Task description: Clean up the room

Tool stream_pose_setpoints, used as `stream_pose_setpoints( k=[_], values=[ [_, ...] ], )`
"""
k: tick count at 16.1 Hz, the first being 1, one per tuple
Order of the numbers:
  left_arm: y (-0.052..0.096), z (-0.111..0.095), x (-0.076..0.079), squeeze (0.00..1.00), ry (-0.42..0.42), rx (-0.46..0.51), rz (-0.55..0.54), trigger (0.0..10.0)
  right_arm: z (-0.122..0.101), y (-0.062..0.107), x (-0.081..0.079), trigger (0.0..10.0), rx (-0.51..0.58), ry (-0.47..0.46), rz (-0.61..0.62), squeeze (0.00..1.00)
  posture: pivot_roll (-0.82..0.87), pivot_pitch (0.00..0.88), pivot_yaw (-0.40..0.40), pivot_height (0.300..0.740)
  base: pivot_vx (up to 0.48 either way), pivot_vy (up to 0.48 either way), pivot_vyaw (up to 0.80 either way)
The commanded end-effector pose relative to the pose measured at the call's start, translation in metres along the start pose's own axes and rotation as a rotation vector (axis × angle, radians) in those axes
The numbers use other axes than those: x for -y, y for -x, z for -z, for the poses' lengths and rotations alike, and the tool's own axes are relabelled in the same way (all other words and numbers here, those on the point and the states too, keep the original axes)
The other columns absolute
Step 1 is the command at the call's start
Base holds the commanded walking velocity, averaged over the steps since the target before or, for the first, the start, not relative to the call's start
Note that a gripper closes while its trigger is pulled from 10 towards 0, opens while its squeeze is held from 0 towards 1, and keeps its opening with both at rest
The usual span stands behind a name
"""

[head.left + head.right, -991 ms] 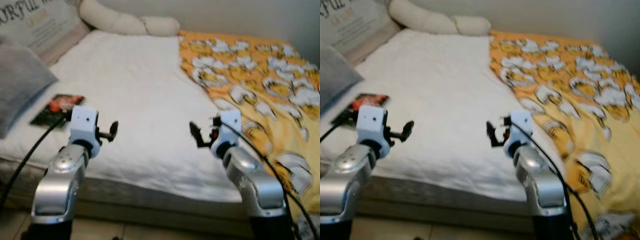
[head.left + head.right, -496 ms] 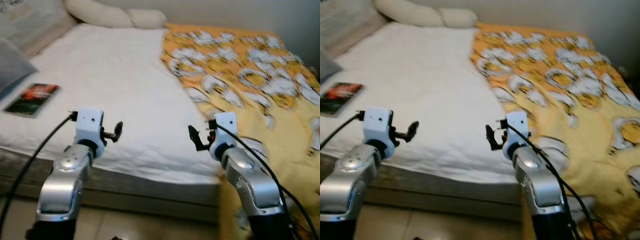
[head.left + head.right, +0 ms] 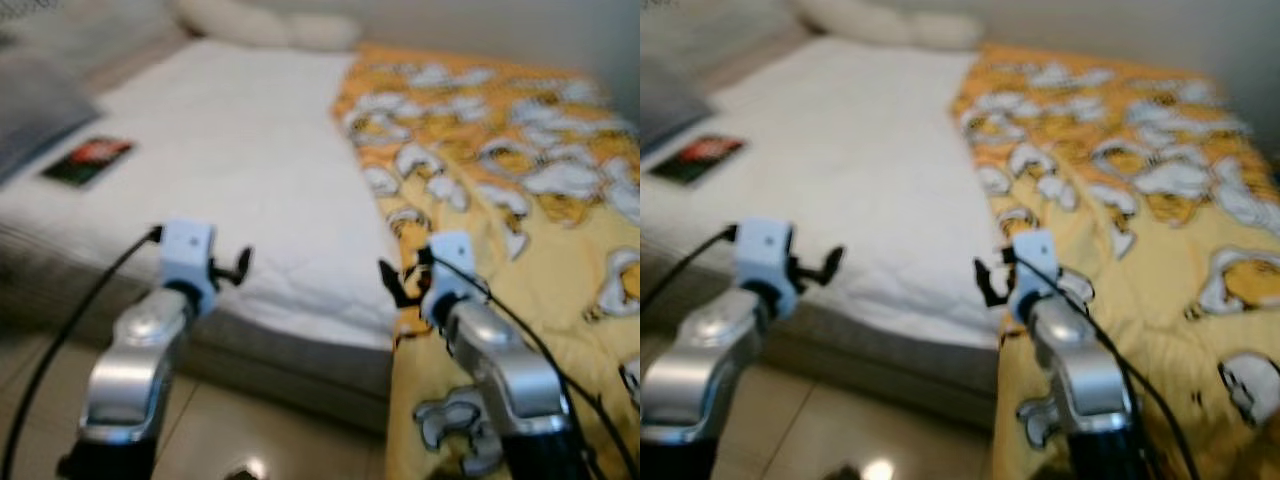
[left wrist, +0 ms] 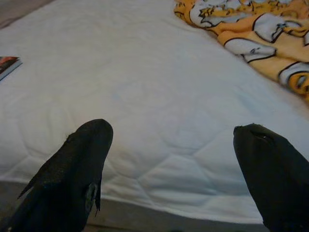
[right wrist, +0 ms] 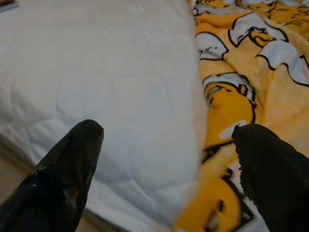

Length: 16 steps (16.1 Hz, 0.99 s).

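Bedding fills most of what we see: an orange blanket (image 3: 500,170) printed with white and yellow cartoon shapes covers the right half of the head views and spills over the near edge of the bed toward the floor at the lower right. Beside it, the white quilted mattress cover (image 3: 240,170) lies bare across the centre and left, its near edge running diagonally from left to lower centre. A dark book (image 3: 88,160) with a red cover picture lies at the left of the frame, close to that edge, with a grey pillow (image 3: 35,110) just above it and pale bolsters (image 3: 270,25) at the top centre.

We hold our left gripper (image 4: 174,164) low at the left, before the mattress edge, fingers (image 4: 77,169) spread apart and empty. Our right gripper (image 5: 164,169) hovers at the lower centre where blanket meets white cover, fingers likewise parted around nothing.

Beige tiled floor (image 3: 250,430) shows along the bottom, below the mattress side. The head views are blurred.
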<state>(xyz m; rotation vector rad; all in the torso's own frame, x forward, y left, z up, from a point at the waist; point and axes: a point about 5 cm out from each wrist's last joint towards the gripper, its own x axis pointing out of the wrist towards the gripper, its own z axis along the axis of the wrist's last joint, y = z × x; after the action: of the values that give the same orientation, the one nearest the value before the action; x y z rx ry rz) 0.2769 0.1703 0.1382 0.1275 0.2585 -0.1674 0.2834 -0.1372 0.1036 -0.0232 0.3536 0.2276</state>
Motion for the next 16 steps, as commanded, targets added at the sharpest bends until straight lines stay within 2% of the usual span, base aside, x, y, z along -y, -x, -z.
stream_pose_setpoints(
  k=[1,13,16],
  values=[
    [0.000,-0.002,-0.004,1.00,-0.010,0.006,-0.013,10.0,-0.006,-0.001,-0.001,10.0,0.026,-0.003,-0.009,1.00,-0.07,0.000,-0.015,0.740,0.000,-0.401,0.80],
    [0.001,-0.001,-0.006,1.00,-0.024,0.002,-0.017,10.0,0.003,0.000,-0.005,10.0,-0.013,0.000,-0.049,1.00,-0.08,0.000,-0.013,0.740,0.000,-0.404,0.80],
    [0.003,0.002,0.000,1.00,-0.036,-0.015,0.055,10.0,0.005,0.001,-0.005,10.0,-0.021,-0.029,-0.038,1.00,-0.07,0.000,-0.018,0.740,0.000,-0.096,0.00]
  ],
)
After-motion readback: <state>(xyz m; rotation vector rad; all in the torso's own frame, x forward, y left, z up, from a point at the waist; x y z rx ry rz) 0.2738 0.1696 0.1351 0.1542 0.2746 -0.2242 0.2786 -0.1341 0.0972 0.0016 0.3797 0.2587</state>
